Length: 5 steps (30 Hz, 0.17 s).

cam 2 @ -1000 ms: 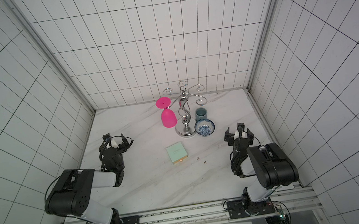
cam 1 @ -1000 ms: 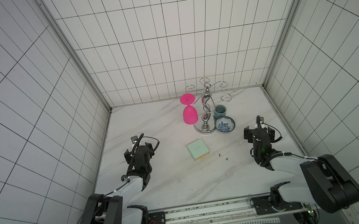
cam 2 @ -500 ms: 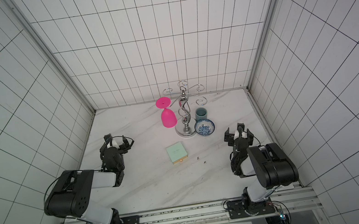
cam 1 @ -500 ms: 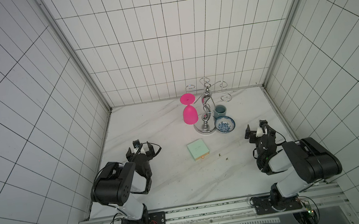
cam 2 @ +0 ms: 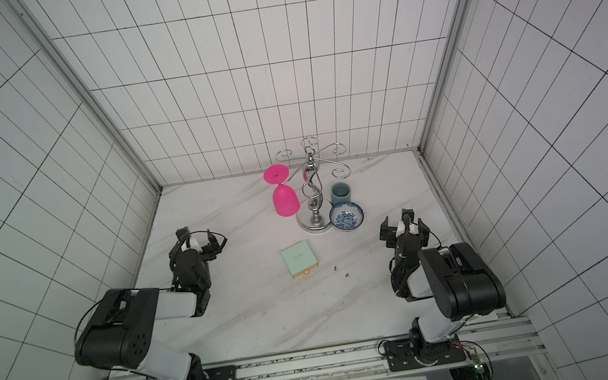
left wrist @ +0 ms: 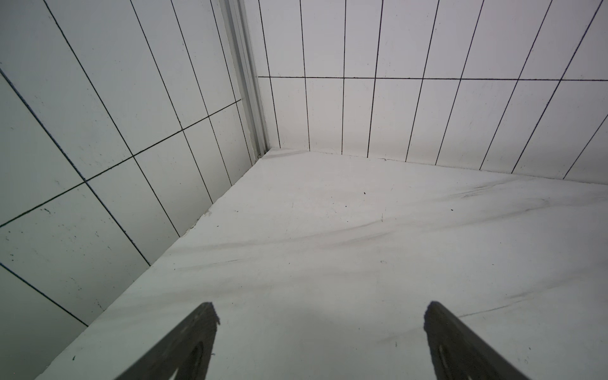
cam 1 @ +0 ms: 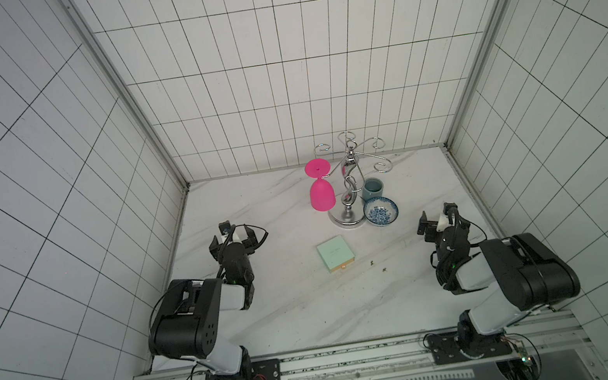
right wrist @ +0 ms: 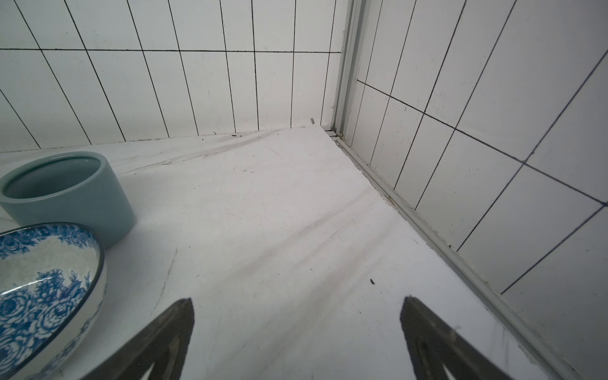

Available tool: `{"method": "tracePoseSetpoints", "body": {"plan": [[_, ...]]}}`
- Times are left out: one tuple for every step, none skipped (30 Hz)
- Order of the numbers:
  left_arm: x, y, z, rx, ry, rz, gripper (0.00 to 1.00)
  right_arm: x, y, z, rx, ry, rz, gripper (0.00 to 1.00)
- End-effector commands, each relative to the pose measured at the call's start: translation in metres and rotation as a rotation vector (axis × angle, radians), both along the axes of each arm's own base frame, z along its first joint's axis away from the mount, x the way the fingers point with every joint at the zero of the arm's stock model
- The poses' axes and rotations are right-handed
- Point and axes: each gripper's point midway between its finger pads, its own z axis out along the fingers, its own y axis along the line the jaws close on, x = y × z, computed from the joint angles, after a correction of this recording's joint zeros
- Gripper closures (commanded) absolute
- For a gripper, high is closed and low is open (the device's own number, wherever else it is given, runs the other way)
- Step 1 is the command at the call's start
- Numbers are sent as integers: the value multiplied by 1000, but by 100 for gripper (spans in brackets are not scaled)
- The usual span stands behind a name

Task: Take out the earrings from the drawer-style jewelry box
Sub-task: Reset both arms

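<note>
The drawer-style jewelry box [cam 1: 334, 252] lies flat near the middle of the bench [cam 1: 280, 317] in both top views. Its tan drawer shows only as a thin edge with the tab along the lower side of the mint sleeve, so it looks nearly shut. Just to the lower right of the box and clear of it, two tiny dark specks lie on the bare marble. I take these to be the earrings [cam 1: 371, 263], though they are too small to show any detail. If so, the main risk from here is losing them. They blend with the grey veins and stray grit on the bench, and a low sweep of the right arm or its cable across that patch could flick them toward the rail at the bottom of the frame. A nudge to the box could also slide it over them. Whether anything is inside the drawer cannot be told, as its interior is hidden. Both arms sit folded low, well apart from the box, with the left pincer [cam 1: 233, 235] at centre left and the right pincer [cam 1: 437, 216] at centre right, each pointing toward the back wall. Both are wide and empty: the wrist views show their fingers spread over bare marble, the right one near a patterned bowl [right wrist: 49, 279] and a teal cup [right wrist: 65, 194].
</note>
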Motion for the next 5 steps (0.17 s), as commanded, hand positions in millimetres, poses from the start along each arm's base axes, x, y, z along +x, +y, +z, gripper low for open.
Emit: {"method": "tracePoseSetpoints", "body": {"plan": [[2, -1, 6, -3, -12, -6, 2, 17, -2, 27, 10, -84, -2, 1], [2, -1, 5, -4, -7, -6, 2, 19, -2, 26, 15, -78, 3, 1], [2, -1, 6, -5, -6, -5, 2, 20, -2, 24, 21, -73, 11, 1], [2, -1, 5, -5, -6, -4, 2, 20, -2, 23, 23, -68, 15, 1], [2, -1, 6, -5, -8, -6, 2, 19, -3, 24, 24, -73, 15, 1]]}}
